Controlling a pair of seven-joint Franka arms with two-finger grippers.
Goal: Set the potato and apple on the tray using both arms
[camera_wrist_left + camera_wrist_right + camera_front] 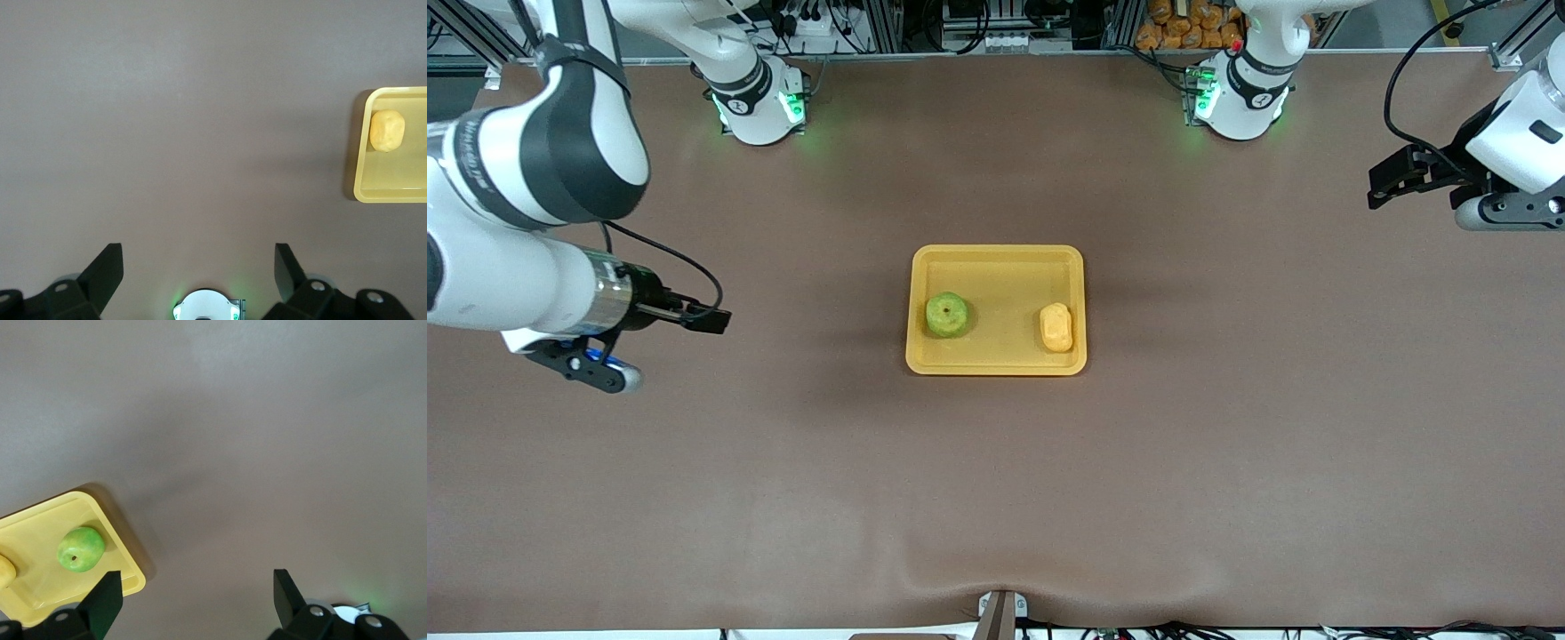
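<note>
The yellow-orange tray lies mid-table. The green apple sits in it toward the right arm's end. The yellow-orange potato sits in it toward the left arm's end. My right gripper is open and empty, over bare table well off the tray toward the right arm's end. My left gripper is open and empty, over bare table toward the left arm's end. The left wrist view shows its gripper, the potato and the tray. The right wrist view shows its gripper, the apple and the tray.
The brown table cloth runs to all edges. The two arm bases stand along the edge farthest from the front camera. A pile of orange items lies off the table past that edge. A small bracket sits at the nearest edge.
</note>
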